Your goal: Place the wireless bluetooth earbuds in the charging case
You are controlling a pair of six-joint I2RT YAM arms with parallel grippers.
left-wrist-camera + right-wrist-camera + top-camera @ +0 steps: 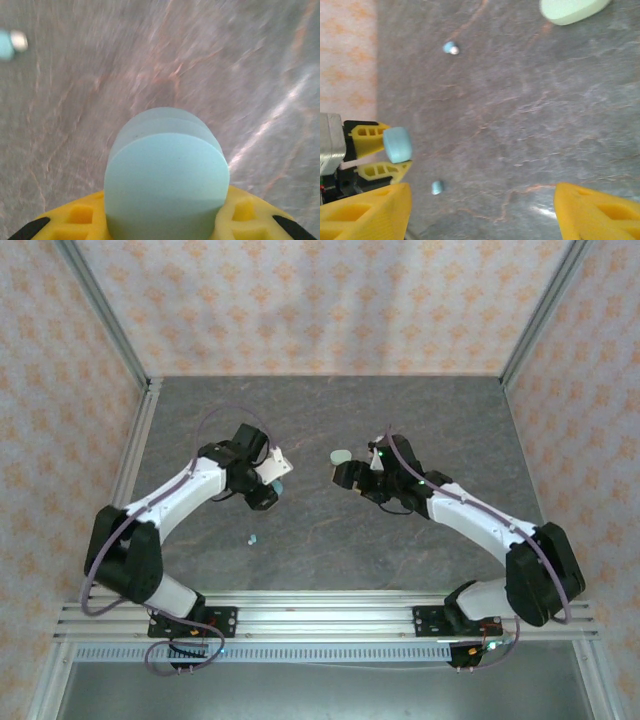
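Two light-blue earbuds (437,187) lie loose on the counter (545,125). The left tool (396,148) is clamped on the blue charging case (167,185). The right tool (482,212) hovers spread apart, the pale mint charging case just beside it.

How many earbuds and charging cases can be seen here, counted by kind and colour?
light blue earbuds: 2
light blue charging case: 1
pale mint charging case: 1
Total: 4
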